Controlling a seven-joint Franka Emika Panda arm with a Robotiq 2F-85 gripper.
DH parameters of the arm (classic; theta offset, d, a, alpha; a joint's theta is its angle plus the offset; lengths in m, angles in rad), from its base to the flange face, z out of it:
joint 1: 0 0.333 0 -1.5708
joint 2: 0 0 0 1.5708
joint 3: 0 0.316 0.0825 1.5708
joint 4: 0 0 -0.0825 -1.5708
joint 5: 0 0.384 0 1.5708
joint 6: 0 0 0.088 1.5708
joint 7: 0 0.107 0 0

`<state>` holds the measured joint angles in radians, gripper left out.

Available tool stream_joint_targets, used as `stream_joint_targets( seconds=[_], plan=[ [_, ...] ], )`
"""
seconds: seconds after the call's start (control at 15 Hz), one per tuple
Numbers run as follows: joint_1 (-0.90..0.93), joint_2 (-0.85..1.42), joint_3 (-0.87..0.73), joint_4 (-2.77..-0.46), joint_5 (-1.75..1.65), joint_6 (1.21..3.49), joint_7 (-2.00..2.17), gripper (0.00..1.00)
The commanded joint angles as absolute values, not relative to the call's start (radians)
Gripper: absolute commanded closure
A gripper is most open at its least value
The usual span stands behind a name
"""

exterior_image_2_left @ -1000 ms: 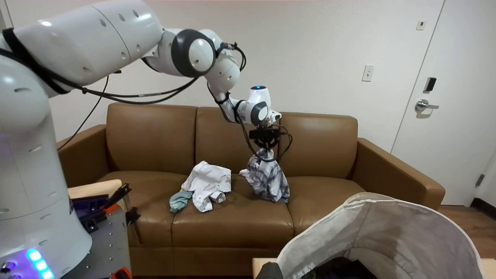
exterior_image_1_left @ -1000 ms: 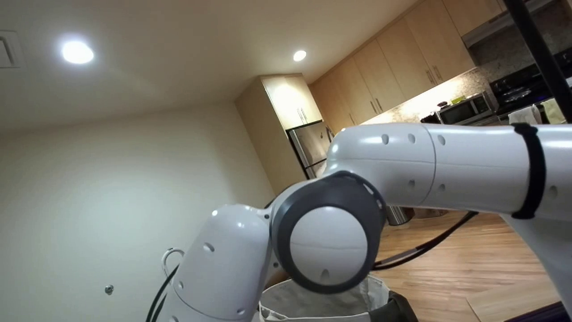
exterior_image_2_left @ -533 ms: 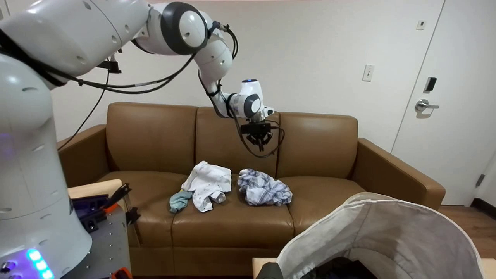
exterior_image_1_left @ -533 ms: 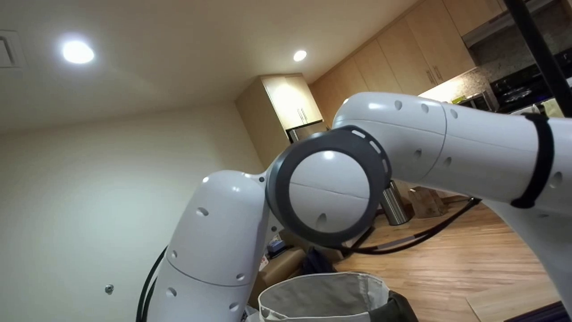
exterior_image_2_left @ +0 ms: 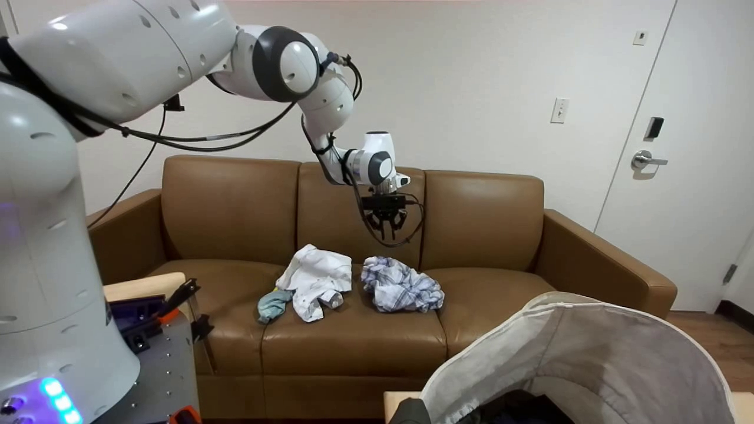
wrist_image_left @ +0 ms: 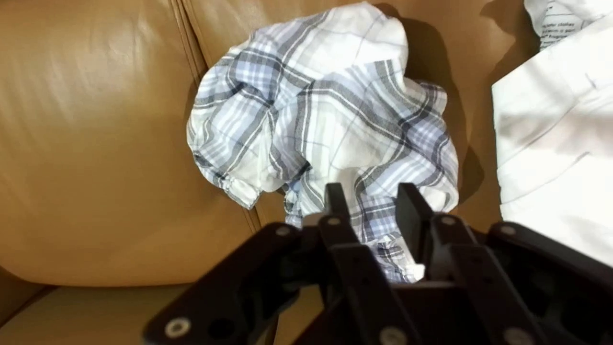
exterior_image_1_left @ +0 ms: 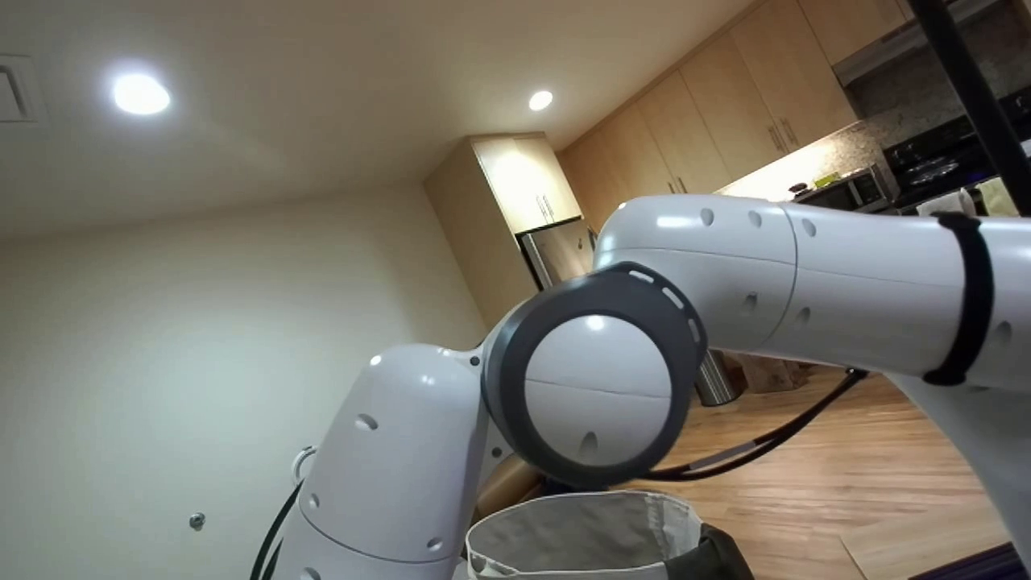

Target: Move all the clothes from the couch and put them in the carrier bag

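Observation:
The plaid shirt (exterior_image_2_left: 403, 288) lies crumpled on the couch (exterior_image_2_left: 353, 341), and the wrist view shows its grey-blue checks (wrist_image_left: 335, 124) below my fingers. My gripper (exterior_image_2_left: 389, 237) hangs above it, pointing down, jaws parted with nothing held between them; cloth is visible through the gap in the wrist view. To the shirt's side sits a white garment (exterior_image_2_left: 315, 277), with a small pale blue-green piece (exterior_image_2_left: 274, 305) against it. The wide carrier bag (exterior_image_2_left: 624, 347) stands in front of the couch with its mouth open and something dark inside; its grey lining (exterior_image_1_left: 580, 528) also appears beneath the arm.
The couch backrest (exterior_image_2_left: 235, 206) rises close behind the gripper, and a couch armrest (exterior_image_2_left: 607, 259) lies behind the bag. Black and orange tools (exterior_image_2_left: 159, 318) rest beside the robot base. A dark cable (exterior_image_2_left: 359, 200) loops around the wrist.
One second ago the plaid shirt hung from my gripper; half a second ago it lay on the couch below the raised, nearly shut jaws. Since then the gripper has come down slightly and opened.

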<state>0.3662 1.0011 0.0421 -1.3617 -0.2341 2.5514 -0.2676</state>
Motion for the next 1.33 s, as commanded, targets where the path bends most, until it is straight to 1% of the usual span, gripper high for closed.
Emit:
stream_joint_targets(
  seconds=[0.0, 0.07, 0.27, 0.33, 0.4, 0.47, 0.6, 0.67, 0.8, 0.93, 1.07, 1.27],
  plan=[
    [0.368, 1.076, 0.056, -1.270, -0.289, 2.545, -0.283, 0.35],
    [0.369, 1.103, 0.055, -1.248, -0.304, 2.559, -0.296, 0.28],
    [0.327, 1.191, 0.132, -1.188, -0.287, 2.541, -0.400, 0.09],
    [0.334, 1.190, 0.122, -1.185, -0.293, 2.526, -0.396, 0.03],
    [0.338, 1.166, 0.113, -1.200, -0.291, 2.496, -0.376, 0.01],
    [0.352, 1.172, 0.102, -1.224, -0.296, 2.543, -0.342, 0.15],
    [0.351, 1.179, 0.102, -1.211, -0.296, 2.531, -0.343, 0.02],
    [0.350, 1.179, 0.101, -1.204, -0.295, 2.525, -0.343, 0.01],
    [0.359, 1.188, 0.093, -1.184, -0.301, 2.522, -0.335, 0.00],
    [0.349, 1.258, 0.106, -1.115, -0.301, 2.523, -0.382, 0.00],
    [0.322, 1.368, 0.138, -1.023, -0.291, 2.541, -0.458, 0.00],
    [0.326, 1.529, 0.130, -0.868, -0.291, 2.542, -0.557, 0.00]
  ],
)
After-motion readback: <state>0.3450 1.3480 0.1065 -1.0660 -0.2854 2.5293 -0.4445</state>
